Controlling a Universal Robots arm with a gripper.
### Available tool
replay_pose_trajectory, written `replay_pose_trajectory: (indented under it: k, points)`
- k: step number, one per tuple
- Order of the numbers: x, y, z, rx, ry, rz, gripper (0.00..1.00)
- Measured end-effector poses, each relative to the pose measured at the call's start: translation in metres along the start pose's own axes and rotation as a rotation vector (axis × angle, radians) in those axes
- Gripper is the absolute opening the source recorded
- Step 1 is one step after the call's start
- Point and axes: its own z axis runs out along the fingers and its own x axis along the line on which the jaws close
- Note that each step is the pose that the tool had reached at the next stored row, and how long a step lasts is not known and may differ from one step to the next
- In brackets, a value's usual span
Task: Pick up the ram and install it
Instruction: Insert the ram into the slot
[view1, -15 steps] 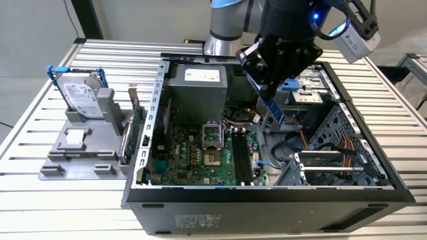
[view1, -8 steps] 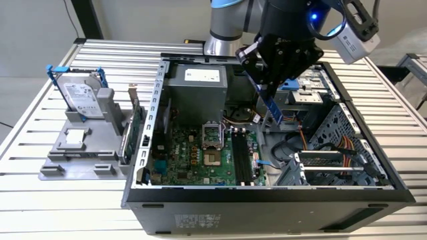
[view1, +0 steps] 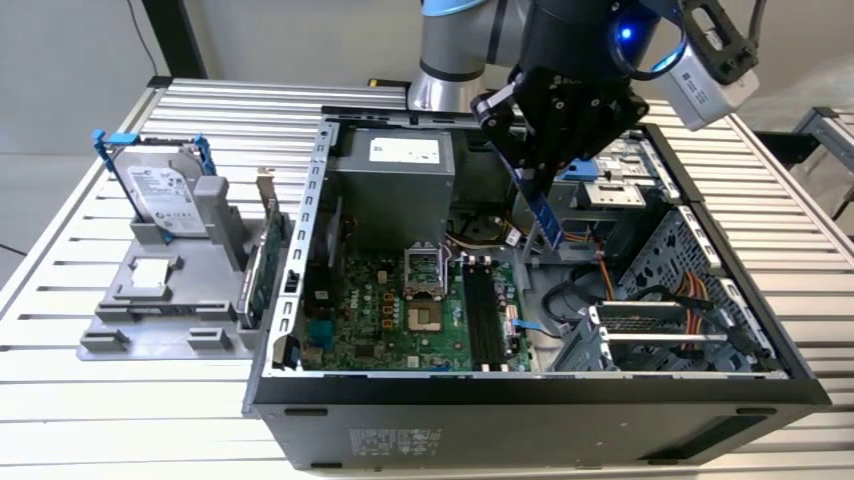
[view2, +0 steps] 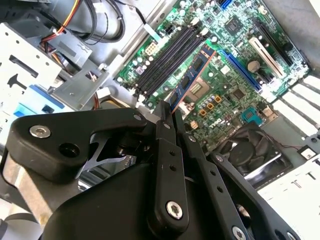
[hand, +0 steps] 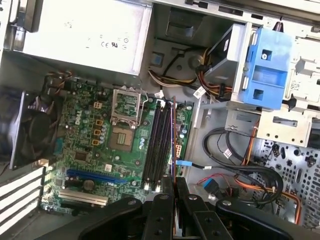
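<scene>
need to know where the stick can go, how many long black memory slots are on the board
4, side by side on the green board, beside the processor socket. All look empty. The ram hangs above them, clamped in the gripper jaws.

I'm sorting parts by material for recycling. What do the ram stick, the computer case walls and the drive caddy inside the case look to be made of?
The ram, held in the gripper: blue fibreglass-type circuit board, seemingly, with matte dark chips.
The computer case: probably bare sheet steel, dull grey, with punched holes and folded edges.
The drive caddy: likely moulded plastic, uniform light blue with a slight sheen.
</scene>
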Motion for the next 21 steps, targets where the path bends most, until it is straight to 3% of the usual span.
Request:
replay_pose_trajectory:
  k: [12, 21]
  points:
    - [0.0000, 0.0001, 0.0007, 0.0005, -0.0003, 0.016, 0.00]
    - [0.0002, -0.0001, 0.0055, 0.0040, -0.0017, 0.117, 0.00]
